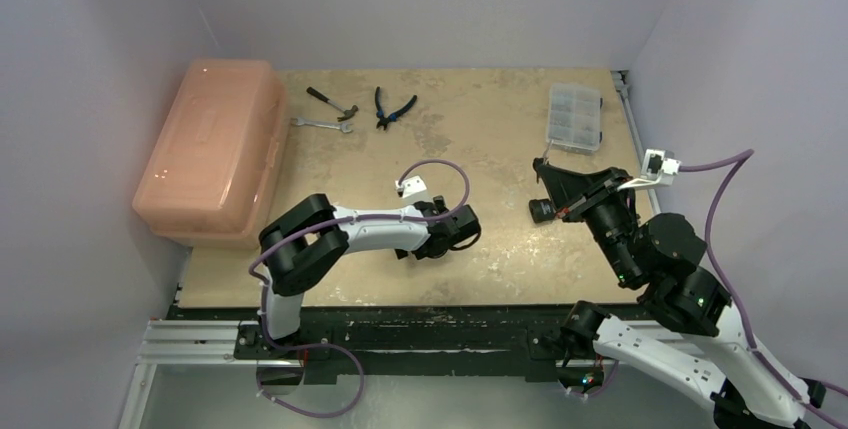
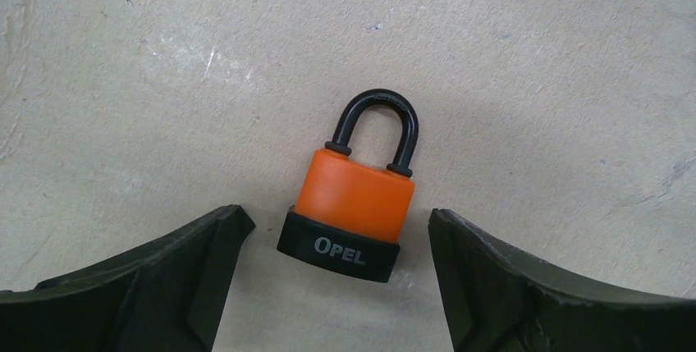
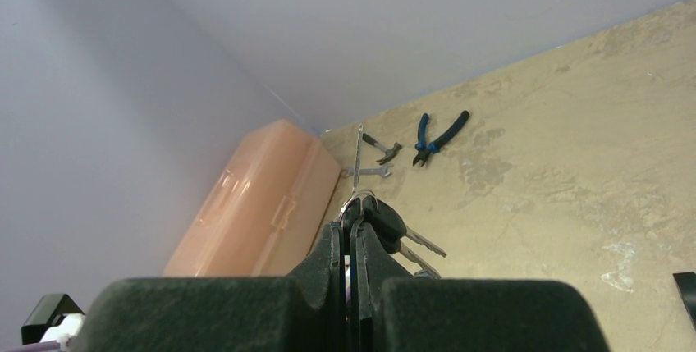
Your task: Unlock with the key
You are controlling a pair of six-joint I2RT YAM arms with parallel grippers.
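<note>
Your left end effector point(image 2: 338, 222) is hanging low over the desk point(image 2: 533, 57) with its fingers point(image 2: 205, 245) standing wide apart, touching nothing. The padlock point(image 2: 349, 204) is lying flat between them, shackle point(image 2: 376, 126) seated and pointing away, black base nearest the wrist; from the top camera the arm is hiding it. The lock is sitting slightly skewed to the fingers, so you are wanting to square the wrist first, then close on the orange sides rather than the shackle. Judging by the layout, the keyhole is in the black base, so be leaving that face free and turned toward the other arm. Your right end effector point(image 3: 351, 241) is clamped on the key bunch point(image 3: 394, 233), raised, well apart from the lock. Several blades are fanning out there, but you are already holding one singled out for insertion.
</note>
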